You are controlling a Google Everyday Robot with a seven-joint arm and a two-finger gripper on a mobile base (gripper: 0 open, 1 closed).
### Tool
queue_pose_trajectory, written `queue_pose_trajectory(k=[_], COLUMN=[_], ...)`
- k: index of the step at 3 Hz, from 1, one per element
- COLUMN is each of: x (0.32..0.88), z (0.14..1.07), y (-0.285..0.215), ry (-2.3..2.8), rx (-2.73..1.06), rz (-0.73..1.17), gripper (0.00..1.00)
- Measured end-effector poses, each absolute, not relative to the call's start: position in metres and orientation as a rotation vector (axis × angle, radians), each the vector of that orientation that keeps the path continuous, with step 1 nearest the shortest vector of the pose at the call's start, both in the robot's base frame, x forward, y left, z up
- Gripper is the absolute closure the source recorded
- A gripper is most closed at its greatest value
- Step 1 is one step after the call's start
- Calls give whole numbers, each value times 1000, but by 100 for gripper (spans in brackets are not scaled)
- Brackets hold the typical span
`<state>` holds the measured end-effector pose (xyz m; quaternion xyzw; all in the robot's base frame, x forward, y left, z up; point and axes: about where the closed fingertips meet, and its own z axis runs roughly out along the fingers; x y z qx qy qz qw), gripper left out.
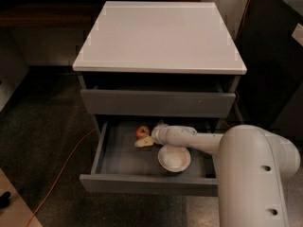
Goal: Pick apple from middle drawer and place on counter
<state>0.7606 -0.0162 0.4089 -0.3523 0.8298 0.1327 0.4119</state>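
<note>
Dim room, counter (pixel 158 37) brightly lit overhead, gripper (pixel 147 137) in seemingly shadowed middle drawer (pixel 122 161)

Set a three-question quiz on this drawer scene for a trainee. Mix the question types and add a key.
1. True or false: the apple lies on the counter.
2. Where is the claw?
A) above the counter
B) inside the open drawer, right beside the apple
C) down on the floor
3. Short answer: which round white item sits in the open drawer, just in front of the robot's arm?

Key
1. False; the apple is in the open drawer.
2. B
3. The bowl.
</note>
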Motion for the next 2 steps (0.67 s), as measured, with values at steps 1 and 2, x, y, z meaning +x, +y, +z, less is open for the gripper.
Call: queue_pose_trajectory(k=[1,2], x=[770,774], z=[401,395], y=[-13,-8], ry=[2088,2092], rx=[-856,-845], rz=[357,389], gripper=[0,15])
